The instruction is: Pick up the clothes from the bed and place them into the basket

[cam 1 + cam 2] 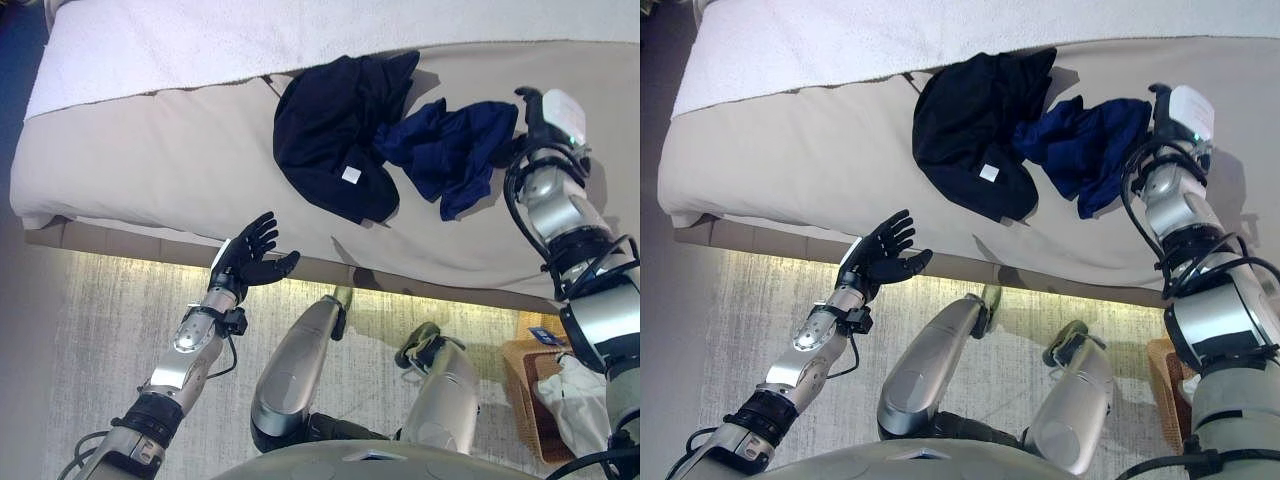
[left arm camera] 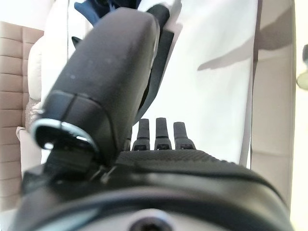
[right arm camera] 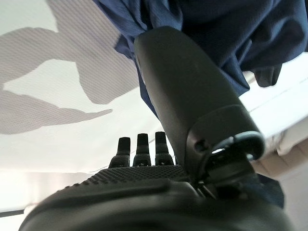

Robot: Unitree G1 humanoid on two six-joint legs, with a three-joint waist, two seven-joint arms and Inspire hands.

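Bed holds the navy garment beside the right hand.

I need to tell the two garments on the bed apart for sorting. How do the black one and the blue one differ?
The black garment is the larger, spread wide with a small white tag showing; the blue garment is smaller, bunched and shows no tag. The black one lies farther from the right hand, while the blue one lies right beside it. Both lie crumpled on the bed, overlapping where they meet.
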